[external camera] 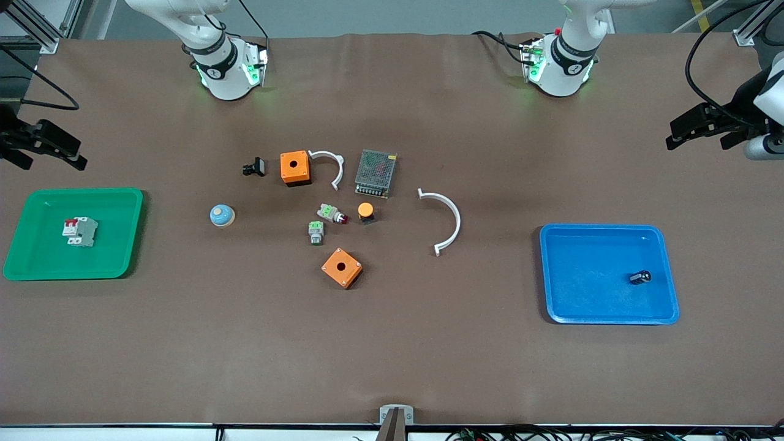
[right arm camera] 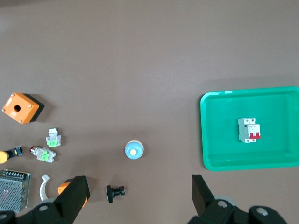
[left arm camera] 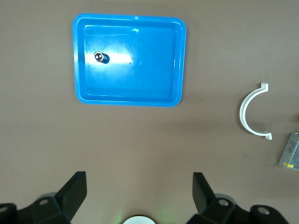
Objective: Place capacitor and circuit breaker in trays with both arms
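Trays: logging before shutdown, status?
Left gripper, right gripper open, empty, over table ends. Capacitor in blue tray. Circuit breaker in green tray.

No readable text, label, brand, number or sign anywhere in the three views. Only indistinct small marks on the black bands of the arm bases [external camera: 226, 64], too small to make out.
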Motion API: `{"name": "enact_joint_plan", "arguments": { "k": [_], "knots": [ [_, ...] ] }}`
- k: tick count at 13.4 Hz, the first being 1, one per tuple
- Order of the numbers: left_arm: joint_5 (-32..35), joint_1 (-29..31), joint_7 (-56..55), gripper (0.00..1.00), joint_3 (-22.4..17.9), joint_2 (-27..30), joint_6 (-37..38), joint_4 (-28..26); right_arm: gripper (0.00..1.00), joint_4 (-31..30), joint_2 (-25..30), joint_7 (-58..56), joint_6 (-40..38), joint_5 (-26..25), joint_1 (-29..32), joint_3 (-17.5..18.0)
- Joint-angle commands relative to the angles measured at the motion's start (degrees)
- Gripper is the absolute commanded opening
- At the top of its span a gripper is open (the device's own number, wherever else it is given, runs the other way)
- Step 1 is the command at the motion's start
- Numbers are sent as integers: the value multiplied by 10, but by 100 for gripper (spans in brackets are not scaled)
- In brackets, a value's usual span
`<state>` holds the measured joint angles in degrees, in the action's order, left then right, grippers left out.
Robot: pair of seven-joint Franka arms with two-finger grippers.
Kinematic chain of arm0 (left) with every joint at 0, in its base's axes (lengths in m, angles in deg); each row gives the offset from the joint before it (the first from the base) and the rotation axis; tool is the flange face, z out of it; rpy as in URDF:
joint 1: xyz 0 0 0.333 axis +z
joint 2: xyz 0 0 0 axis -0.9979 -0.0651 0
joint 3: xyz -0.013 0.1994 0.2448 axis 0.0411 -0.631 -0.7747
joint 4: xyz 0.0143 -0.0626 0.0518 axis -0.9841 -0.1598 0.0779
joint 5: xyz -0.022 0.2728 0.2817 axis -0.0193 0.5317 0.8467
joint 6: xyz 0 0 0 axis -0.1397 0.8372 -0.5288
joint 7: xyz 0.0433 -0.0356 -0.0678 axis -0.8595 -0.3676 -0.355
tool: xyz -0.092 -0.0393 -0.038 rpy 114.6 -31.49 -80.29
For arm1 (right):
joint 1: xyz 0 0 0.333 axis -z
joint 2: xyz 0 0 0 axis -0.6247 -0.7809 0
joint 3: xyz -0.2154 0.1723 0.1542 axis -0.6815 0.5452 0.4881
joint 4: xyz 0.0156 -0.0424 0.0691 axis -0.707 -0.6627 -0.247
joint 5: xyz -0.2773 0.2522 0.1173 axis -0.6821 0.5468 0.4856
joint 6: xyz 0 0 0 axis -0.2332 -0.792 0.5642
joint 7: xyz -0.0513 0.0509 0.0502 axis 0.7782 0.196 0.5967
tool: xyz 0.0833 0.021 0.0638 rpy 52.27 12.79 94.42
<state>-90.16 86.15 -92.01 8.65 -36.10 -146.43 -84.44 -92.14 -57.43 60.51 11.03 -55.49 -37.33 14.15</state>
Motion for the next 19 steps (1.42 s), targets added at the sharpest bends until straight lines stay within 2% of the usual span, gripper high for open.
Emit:
{"name": "enact_joint_plan", "arguments": {
  "k": [1, 8, 10, 15, 18, 19],
  "knots": [
    [-3, -3, 1, 100, 1, 19, -3, -7, 100, 36, -19, 2, -10, 7, 2, -3],
    [27, -1, -21, 100, 33, 29, -3, -11, 100, 58, -31, 0, -11, -2, -2, -3],
    [27, -1, -40, 100, 48, 43, -8, -31, 100, 65, -34, 0, -12, -2, -3, -2],
    [27, -1, -45, 100, 52, 54, -58, -66, 100, 65, -34, 0, -16, -3, -3, -2],
    [27, 4, -38, 100, 43, 14, -40, 1, 100, 65, -34, 0, -16, -3, -2, -2],
    [27, 5, -38, 100, 44, 9, -30, 8, 100, 65, -34, 0, -16, -3, 0, -2]
  ]
}}
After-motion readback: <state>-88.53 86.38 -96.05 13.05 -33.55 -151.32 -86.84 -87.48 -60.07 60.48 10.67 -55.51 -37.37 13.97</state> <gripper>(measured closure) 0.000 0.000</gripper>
